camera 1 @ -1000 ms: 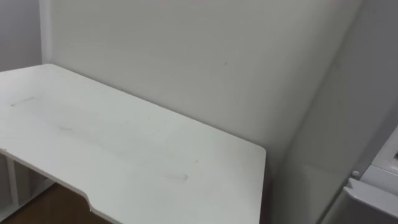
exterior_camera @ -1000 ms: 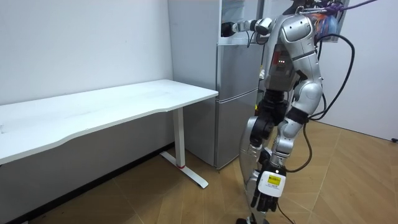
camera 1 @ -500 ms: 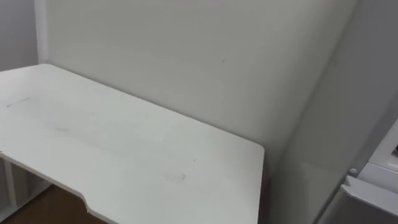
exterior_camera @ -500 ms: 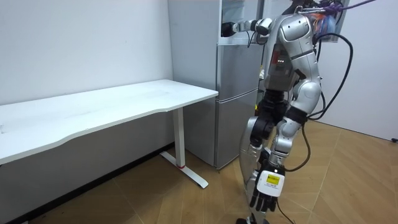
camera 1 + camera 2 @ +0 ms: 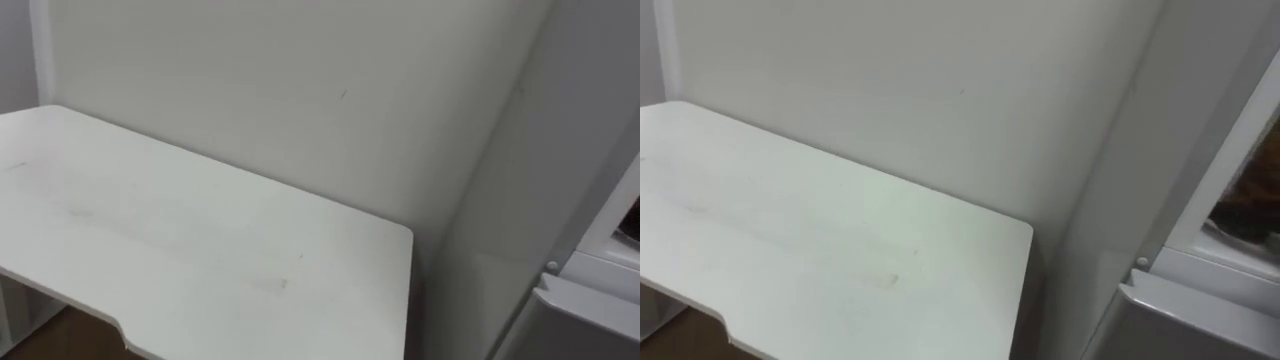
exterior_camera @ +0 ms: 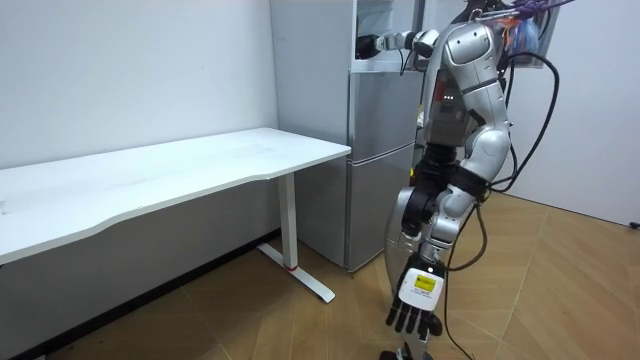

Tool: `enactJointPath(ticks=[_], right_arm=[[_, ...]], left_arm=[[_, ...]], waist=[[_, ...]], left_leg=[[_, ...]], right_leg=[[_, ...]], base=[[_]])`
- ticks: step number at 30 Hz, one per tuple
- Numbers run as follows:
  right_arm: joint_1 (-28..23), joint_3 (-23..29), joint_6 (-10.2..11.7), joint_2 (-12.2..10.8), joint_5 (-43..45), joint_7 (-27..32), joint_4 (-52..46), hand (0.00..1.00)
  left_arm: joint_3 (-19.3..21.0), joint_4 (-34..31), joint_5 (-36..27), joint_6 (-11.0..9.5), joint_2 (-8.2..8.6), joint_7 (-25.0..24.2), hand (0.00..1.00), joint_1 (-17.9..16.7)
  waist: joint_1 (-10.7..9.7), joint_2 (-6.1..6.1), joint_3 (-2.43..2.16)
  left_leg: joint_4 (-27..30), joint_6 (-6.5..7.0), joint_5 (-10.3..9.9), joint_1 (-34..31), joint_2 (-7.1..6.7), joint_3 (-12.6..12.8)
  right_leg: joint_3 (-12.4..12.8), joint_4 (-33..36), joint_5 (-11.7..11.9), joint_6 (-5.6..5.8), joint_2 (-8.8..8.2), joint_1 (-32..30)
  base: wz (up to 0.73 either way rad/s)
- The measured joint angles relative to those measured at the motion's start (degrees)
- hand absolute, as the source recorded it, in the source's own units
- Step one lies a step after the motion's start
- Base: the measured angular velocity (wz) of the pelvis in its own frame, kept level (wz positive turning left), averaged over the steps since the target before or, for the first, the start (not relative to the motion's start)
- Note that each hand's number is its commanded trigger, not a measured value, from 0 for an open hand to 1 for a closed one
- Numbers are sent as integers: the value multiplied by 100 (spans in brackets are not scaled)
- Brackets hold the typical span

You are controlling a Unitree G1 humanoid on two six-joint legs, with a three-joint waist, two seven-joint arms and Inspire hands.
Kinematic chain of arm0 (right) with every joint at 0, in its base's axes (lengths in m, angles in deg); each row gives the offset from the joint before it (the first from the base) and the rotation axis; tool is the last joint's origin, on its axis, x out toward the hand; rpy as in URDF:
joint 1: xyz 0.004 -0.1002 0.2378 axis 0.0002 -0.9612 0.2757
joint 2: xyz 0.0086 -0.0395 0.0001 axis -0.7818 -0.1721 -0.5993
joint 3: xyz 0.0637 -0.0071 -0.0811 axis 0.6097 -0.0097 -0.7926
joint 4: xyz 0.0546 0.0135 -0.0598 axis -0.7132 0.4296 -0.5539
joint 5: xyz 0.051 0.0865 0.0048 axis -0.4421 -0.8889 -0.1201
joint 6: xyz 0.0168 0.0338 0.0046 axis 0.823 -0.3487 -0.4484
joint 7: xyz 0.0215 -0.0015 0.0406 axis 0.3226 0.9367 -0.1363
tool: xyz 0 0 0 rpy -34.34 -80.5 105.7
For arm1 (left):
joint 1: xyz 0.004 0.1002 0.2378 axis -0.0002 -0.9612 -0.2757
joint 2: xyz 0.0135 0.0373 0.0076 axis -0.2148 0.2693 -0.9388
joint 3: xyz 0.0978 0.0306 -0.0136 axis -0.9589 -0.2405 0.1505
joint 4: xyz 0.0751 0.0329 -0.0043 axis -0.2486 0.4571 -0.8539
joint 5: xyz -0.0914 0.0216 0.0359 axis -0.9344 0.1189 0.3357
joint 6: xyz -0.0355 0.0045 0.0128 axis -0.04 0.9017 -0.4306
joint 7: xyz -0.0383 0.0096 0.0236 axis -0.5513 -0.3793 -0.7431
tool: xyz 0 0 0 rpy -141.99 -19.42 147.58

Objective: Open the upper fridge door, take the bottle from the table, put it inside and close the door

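- Robot hand on the right arm [image 6: 368,45] is raised to the front edge of the upper fridge [image 5: 1243,212] in the room view. It is dark and small against the cabinet, and we cannot tell whether its fingers are spread or closed on anything.
- At the far left we see the white worktop [image 5: 190,240], bare, with its long edge running against the pale wall [image 5: 260,90]. In the room view it stands on a white leg over the wooden floor [image 6: 290,330].
- Just beside the worktop's right end rises the grey fridge [image 6: 378,150], with its side panel close to the worktop's corner.
- Further right in the eye views the upper fridge shows a white frame with a dark interior behind it. Something brownish lies inside, but we cannot make out what it is.
- Below that frame sits the top edge of the lower door [image 5: 1185,318], which is closed.
- We cannot tell whether the bottle is in the dark compartment.
- The robot stands upright on the floor just in front of the fridge, at the room view's right.
- The left robot hand [image 6: 414,310] hangs low beside its leg, fingers apart and relaxed, holding nothing.
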Motion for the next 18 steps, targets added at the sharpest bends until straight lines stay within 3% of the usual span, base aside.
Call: enactJointPath(ticks=[5,9,11,15,18], right_arm=[[-42,12,-56,-3,351,375,-541,0],[-428,55,-63,-5,773,868,-1287,0],[-669,79,-64,-17,937,1095,-1625,0],[-1461,596,-55,-328,1284,1605,-2725,0],[-1707,726,-56,-485,1313,1919,-3088,0]], left_arm=[[-8,-2,-223,-9,73,0,0,-6],[-8,-65,-362,-22,100,32,0,36],[-6,-64,-379,-59,125,40,0,53],[-8,-65,-376,-124,141,42,0,53],[-8,-116,-412,-163,141,42,0,59]], waist=[[-166,130,51],[-237,182,19],[-229,210,28],[-241,216,22],[-263,189,36]], left_leg=[[-9,1,1,9,-4,24],[-41,8,8,10,-6,87],[-47,14,16,50,-11,121],[-101,17,20,150,-12,240],[-103,22,17,156,-21,263]], right_leg=[[22,8,-1,1,-5,-9],[87,32,-1,1,-7,-70],[124,52,-1,1,-12,-78],[209,99,-10,16,-25,-95],[222,102,-11,18,-36,-97]], base=[[-2],[-6],[-14],[-14],[-4]])
